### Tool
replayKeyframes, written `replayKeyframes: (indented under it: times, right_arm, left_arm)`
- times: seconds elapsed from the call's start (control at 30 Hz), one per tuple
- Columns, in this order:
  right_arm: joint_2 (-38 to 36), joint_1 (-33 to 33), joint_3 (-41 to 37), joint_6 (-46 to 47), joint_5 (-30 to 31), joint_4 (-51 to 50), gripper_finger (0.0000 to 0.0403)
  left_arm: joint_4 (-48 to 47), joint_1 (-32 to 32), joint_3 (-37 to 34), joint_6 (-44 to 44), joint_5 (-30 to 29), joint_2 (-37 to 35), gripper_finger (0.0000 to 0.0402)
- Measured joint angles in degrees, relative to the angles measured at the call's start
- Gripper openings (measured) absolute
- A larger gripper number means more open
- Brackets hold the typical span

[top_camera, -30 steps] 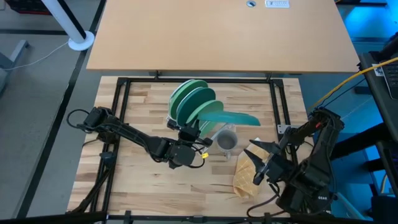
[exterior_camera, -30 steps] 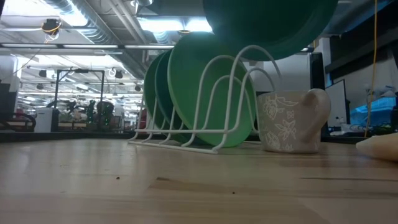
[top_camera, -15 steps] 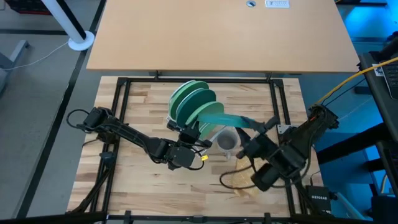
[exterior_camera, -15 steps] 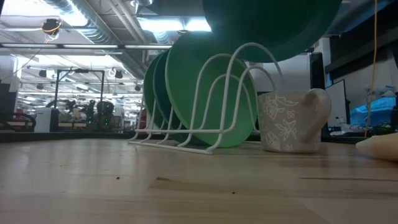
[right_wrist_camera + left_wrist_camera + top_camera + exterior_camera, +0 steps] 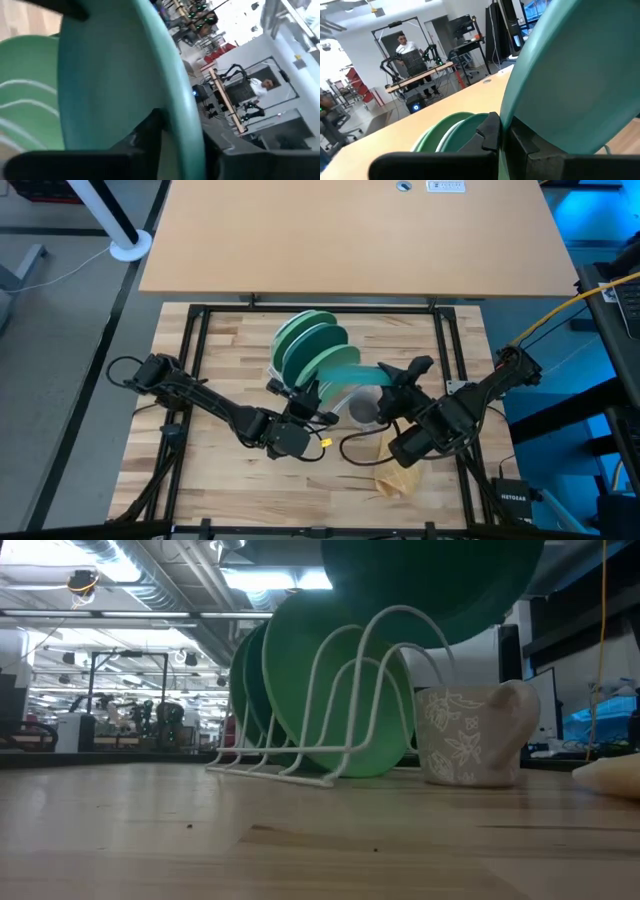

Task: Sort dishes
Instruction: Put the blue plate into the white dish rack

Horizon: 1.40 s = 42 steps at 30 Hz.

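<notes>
A teal plate is lifted above the white wire rack and shows at the top of the low view. My left gripper is shut on its left side. My right gripper is open, one finger on each side of the plate's right rim. Several green plates stand on edge in the rack; the front one is light green. My left gripper pinches the teal plate's rim between its two fingers, one on each face. The fingers come level from the table's left. The plate is lifted clear and tilted, and reaches out to the right over the cup.
A grey cup with a leaf pattern stands right of the rack, under the lifted plate. A tan cloth lies crumpled near the right near corner. A black frame borders the wooden table.
My right arm has swung from the table's near right corner, over the cloth, up to the teal plate; its open fingers now stand around the plate's right rim. My left gripper has kept its hold on the plate.
</notes>
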Motion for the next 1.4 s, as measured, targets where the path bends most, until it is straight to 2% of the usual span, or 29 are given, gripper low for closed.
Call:
replayKeyframes:
  times: [0.2, 0.47, 0.7, 0.97, 1.3, 1.4]
  right_arm:
    - [0.0, -0.14, 0.0, -4.33, -2.26, 0.17, 0.0048]
    - [0.0, -0.35, 0.0, -9.24, -5.3, -0.3, 0.0059]
    - [0.0, -0.36, 0.0, -12.83, -7.73, 0.41, 0.0052]
    - [-0.02, -0.45, 0.0, -23.96, -12.49, 5.74, 0.0056]
    - [0.15, -4.69, -0.13, -33.63, -24.74, 11.63, 0.0057]
    - [0.17, -6.5, -0.15, -36.66, -28.01, 14.26, 0.0057]
  left_arm:
    - [-0.31, -1.73, -0.07, 0.89, -0.62, 0.0, 0.0003]
    - [-0.33, -4.11, -0.07, -2.34, 0.42, 0.0, 0.0025]
    - [-0.69, -6.1, -0.73, -7.1, 1.07, 0.02, 0.0028]
    - [-5.35, -7.27, -3.6, -20.95, 6.33, 0.09, 0.003]
    - [-19.65, -9.54, -3.69, -35.57, 15.38, 1.45, 0.0046]
    - [-22.71, -10.14, -3.69, -39.4, 16.23, 1.66, 0.0052]
